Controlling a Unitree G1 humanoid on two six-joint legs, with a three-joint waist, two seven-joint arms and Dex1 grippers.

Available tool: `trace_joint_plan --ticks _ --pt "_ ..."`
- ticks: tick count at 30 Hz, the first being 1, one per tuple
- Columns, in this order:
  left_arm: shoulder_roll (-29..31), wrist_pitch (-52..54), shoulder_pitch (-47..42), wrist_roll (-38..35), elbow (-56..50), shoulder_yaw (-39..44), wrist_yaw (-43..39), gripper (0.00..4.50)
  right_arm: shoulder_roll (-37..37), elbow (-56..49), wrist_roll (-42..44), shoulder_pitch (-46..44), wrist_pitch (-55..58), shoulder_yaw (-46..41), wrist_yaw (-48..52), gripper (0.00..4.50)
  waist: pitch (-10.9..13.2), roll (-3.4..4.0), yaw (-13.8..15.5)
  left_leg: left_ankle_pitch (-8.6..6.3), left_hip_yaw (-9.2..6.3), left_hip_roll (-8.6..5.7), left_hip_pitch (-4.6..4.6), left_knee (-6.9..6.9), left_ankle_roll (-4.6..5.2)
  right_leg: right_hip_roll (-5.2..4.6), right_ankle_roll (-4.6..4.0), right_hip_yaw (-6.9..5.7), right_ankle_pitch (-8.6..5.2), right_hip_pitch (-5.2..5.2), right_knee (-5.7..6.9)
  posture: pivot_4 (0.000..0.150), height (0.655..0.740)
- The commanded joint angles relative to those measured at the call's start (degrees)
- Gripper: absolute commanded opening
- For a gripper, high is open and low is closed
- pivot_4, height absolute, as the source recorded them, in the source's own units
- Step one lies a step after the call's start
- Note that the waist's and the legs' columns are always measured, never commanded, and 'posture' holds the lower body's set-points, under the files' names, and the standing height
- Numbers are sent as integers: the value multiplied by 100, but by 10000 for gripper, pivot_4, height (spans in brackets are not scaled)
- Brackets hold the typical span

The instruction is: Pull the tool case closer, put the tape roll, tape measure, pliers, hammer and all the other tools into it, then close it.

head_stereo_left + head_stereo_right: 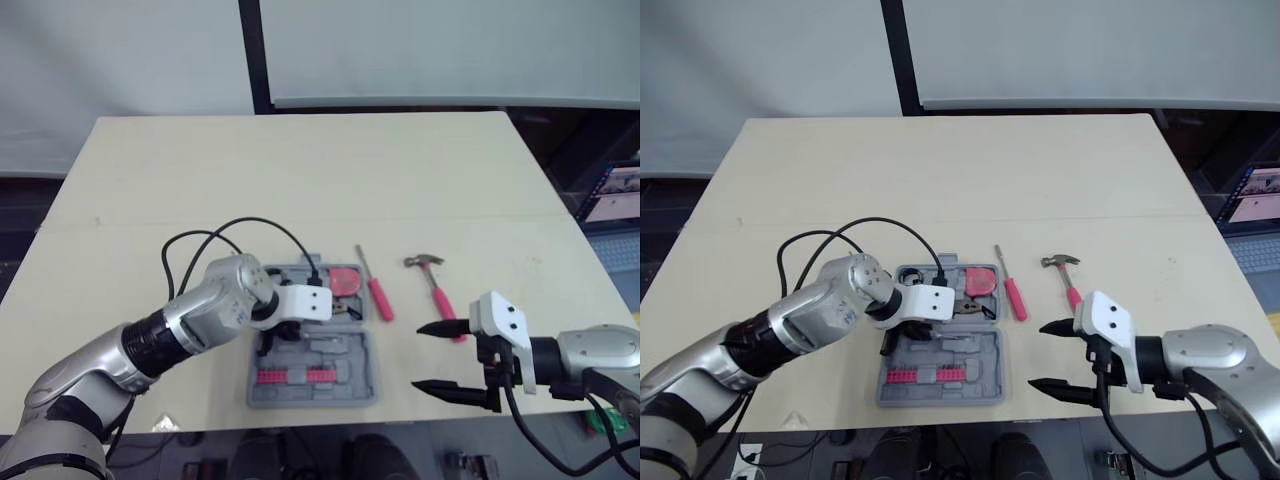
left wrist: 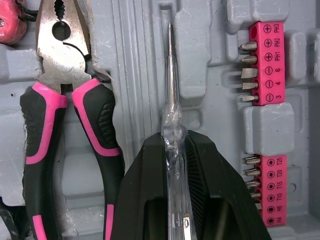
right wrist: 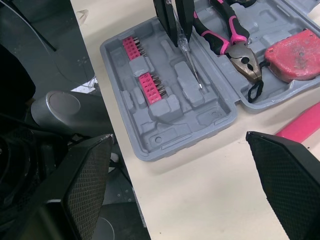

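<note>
Tool case (image 1: 345, 352) lies open and flat near the robot's edge of the tabletop (image 1: 300, 180), within reach of both arms, which suits loading it from either side. Its grey moulded tray already carries the pliers (image 2: 62, 75), seated in their shaped recess, the pink tape measure (image 3: 292, 52) in the far half, and two pink bit strips (image 2: 265, 62). The left claw (image 2: 174, 150) is clenched on the clear handle of a thin screwdriver (image 2: 170, 75), holding it low over the tray with the shaft running along a groove just beside the pliers. That alignment looks chosen so the tool can drop straight into its slot. The right claw (image 1: 416, 356) is released, its fingers spread wide and grasping nothing, hovering over bare tabletop just beside the handle end of the hammer (image 1: 438, 295), probably waiting to take it. A red screwdriver (image 1: 378, 297) lies between the case and the hammer, both outside the case, so packing seems partly done and the lid not yet closed. The tabletop is a pale, plain board. Behind it stand light panels split by a dark post, and a screen (image 1: 615, 190) glows off to the right.
</note>
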Motion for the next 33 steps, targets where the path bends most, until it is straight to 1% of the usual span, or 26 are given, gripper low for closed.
trace_joint_plan --ticks 1,11,20,21,22,23,26,27,28,30,31,32,33 --pt "-30 2 6 146 -195 -177 -66 504 61 -210 103 1 -16 -78 -57 45000 0 0 1 0 0 0 0 1 0 0 0 0 0 0 2 1500 7400" --pt "-298 457 114 44 -332 -52 22 504 122 -211 135 -15 -11 -93 -105 45000 0 0 7 0 -3 0 0 11 1 0 1 -1 0 1 13 1500 7400" --pt "-248 587 142 -85 -413 89 56 504 162 -174 63 -22 -67 -32 -106 45000 0 0 0 0 -6 0 0 23 1 0 1 -2 -1 0 25 1500 7400" --pt "-206 577 130 -101 -417 139 45 10687 169 -174 59 -29 -65 -25 -113 45000 0 0 -1 0 -6 0 0 24 1 0 1 -3 -1 0 27 1500 7400" --pt "-132 549 106 -120 -426 193 12 13379 178 -177 56 -28 -65 -28 -114 45000 0 0 -2 0 -8 1 0 24 1 1 1 -3 -1 0 28 1500 7400" --pt "7 539 60 -194 -456 323 -74 17485 184 -189 65 -34 -50 -36 -120 45000 0 0 -3 0 -8 1 0 24 1 1 1 -3 -1 0 29 1500 7400" --pt "329 547 -29 -511 -605 772 -300 33039 186 -218 88 -33 -24 -59 -127 45000 1 -1 -14 2 -8 3 0 24 -1 2 1 -4 -1 -2 35 1500 7400" --pt "369 498 -9 -671 -665 998 -360 37382 185 -228 92 -17 -24 -71 -126 45000 1 -1 -11 2 -8 3 0 24 -1 2 1 -5 -1 -2 37 1500 7400" --pt "385 467 8 -788 -711 1145 -389 37382 181 -231 93 7 -33 -91 -114 45000 1 -1 -6 3 -9 3 1 24 -1 2 1 -5 -1 -3 39 1500 7400" --pt "495 117 458 -1564 -688 2208 -701 37382 159 -256 118 46 -26 -136 -88 45000 0 -1 -5 3 -11 1 0 24 0 -1 1 -8 -1 -2 37 1500 7400" --pt "509 3 634 -1823 -653 2560 -773 37382 150 -260 126 54 -25 -151 -77 45000 0 0 -5 2 -11 0 -2 23 1 -3 1 -10 -1 -2 35 1500 7400" --pt "372 -830 1133 -2066 -412 3080 -766 37382 145 -254 131 31 -19 -146 -71 45000 0 0 -9 1 -13 1 -1 24 1 -4 2 -14 -2 -1 35 1500 7400" --pt "244 -1578 1568 -2199 -172 3394 -781 37382 144 -234 128 -4 -17 -129 -69 45000 -7 11 -24 1 -13 1 -2 23 1 -3 2 -14 -2 -2 33 1500 7400"
